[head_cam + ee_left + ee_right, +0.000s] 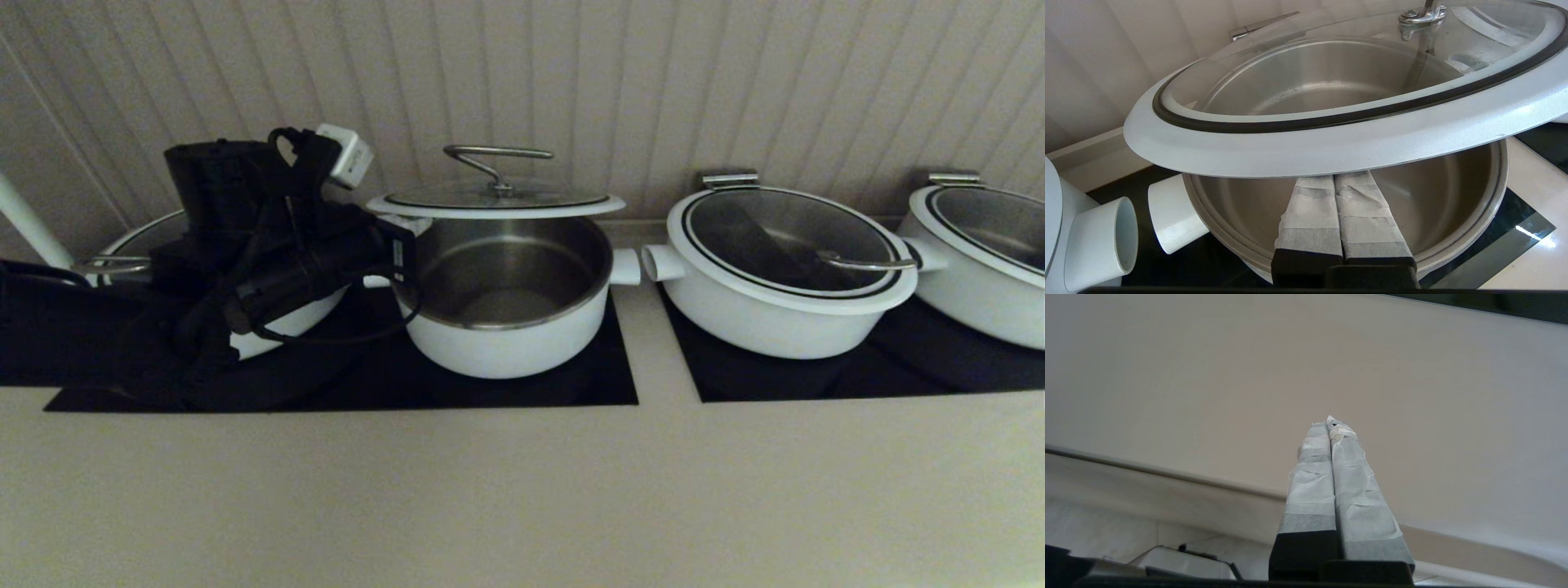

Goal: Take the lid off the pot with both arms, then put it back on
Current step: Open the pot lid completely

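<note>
We see white steel-lined pot (pixel 506 327) on black cooktop panel (pixel 571 384); glass lid with white rim (pixel 495 200) tilted up over it. Left gripper (pixel 1335 179) closed under lid rim. Right gripper (pixel 1331 424) closed, empty, well apart.

Black left arm (pixel 245 269), looped cables, taped claw (pixel 1336 179)

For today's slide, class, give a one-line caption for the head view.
Left end effector holds the lid raised above the open pot, with covered pots alongside.
</note>
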You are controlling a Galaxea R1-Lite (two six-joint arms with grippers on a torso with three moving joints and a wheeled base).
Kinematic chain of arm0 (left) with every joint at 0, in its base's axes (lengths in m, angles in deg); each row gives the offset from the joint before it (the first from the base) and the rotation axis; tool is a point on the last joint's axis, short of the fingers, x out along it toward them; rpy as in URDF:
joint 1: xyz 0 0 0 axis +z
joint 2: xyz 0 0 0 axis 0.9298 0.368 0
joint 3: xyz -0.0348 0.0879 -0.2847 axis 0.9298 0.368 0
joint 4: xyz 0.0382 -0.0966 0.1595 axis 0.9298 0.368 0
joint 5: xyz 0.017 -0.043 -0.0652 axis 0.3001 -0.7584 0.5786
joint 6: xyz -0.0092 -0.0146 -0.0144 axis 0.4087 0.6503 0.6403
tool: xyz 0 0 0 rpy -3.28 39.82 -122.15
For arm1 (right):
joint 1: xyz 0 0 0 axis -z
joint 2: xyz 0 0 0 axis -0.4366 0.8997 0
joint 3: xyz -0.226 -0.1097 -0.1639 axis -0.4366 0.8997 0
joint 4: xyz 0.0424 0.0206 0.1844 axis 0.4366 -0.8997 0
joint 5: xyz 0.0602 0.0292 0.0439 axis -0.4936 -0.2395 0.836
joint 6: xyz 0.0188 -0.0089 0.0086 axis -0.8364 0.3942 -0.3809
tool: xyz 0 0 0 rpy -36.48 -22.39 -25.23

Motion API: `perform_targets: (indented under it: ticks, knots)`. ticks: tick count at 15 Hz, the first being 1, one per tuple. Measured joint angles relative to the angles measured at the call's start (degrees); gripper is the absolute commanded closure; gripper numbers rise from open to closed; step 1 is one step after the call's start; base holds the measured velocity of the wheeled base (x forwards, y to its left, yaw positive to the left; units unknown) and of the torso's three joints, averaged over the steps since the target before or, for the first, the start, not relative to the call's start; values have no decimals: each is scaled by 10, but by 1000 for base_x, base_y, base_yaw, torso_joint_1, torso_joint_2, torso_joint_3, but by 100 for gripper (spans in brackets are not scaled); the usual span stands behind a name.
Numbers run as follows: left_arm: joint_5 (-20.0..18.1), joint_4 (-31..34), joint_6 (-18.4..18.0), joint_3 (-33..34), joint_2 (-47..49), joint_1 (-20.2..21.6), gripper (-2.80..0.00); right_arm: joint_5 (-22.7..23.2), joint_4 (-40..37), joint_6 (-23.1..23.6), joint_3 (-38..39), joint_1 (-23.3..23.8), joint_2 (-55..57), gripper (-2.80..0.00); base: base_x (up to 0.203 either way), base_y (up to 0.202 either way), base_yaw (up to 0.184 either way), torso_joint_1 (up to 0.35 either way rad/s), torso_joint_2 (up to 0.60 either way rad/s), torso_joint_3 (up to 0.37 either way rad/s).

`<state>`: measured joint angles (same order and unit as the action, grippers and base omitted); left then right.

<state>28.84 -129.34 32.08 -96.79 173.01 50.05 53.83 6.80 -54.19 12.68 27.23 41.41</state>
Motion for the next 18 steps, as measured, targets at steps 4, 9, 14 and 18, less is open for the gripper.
perform_targets:
  ticks: [4,9,14,18]
  knots:
    - [0,1,-2,-3,0,0,0,-57,97,-8,49,-4,-69,0,0,0,0,0,0,0]
    - [0,0,-3,-2,0,0,0,-46,120,-3,64,-4,-84,0,0,0,0,0,0,0]
    - [0,0,-1,-2,1,0,0,-51,121,-26,65,-4,-84,0,0,0,0,0,0,0]
    - [0,0,-2,-3,2,0,0,-51,121,-26,65,-4,-84,0,0,0,0,0,0,0]
